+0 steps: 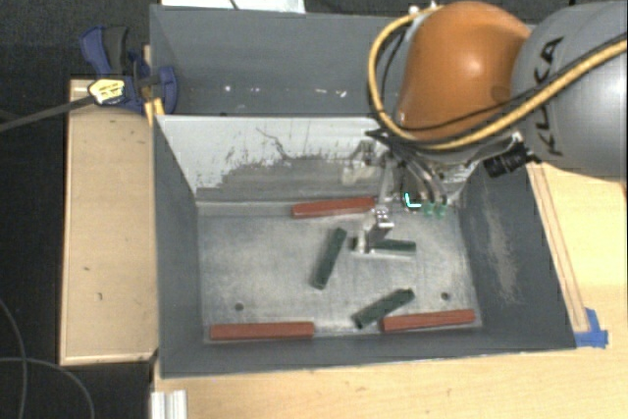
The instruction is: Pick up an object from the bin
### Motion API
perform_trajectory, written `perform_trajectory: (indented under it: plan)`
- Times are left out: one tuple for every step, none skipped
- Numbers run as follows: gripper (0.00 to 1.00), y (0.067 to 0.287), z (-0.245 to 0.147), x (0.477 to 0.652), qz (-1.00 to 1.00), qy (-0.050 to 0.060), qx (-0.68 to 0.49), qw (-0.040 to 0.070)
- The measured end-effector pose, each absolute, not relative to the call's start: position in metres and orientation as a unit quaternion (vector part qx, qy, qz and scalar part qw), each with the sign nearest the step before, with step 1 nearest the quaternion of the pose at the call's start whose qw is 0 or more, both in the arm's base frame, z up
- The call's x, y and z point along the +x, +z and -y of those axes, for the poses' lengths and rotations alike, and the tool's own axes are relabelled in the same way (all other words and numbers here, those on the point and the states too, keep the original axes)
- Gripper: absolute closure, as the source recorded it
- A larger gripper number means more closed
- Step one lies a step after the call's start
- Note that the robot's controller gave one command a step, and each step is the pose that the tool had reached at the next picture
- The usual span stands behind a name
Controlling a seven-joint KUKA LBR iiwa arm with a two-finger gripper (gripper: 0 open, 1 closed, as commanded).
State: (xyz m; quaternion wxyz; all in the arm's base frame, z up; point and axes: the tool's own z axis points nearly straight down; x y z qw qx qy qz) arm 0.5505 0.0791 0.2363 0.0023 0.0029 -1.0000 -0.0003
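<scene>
Grey metal bin (510, 250): gripper (378, 233) is positioned right of centre, at a short dark green bar (397, 249) lying flat. Grip state cannot be told. Red-brown bar (332, 207) is seen just behind.

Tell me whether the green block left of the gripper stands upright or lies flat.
Lying flat: the green block rests lengthwise on the bin floor, angled diagonally, clear of the gripper.
</scene>
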Motion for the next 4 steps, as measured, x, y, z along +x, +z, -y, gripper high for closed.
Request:
perform_trajectory:
  plan:
    - [0.00, 0.240, -0.079, 0.552, 1.000, -0.001, 0.002, -0.002]
    - [0.00, 0.212, -0.073, 0.552, 0.999, -0.001, 0.040, -0.004]
    - [0.00, 0.155, -0.072, 0.565, 0.997, 0.000, 0.078, -0.004]
    - [1.00, 0.076, -0.075, 0.538, 0.982, -0.001, 0.190, -0.007]
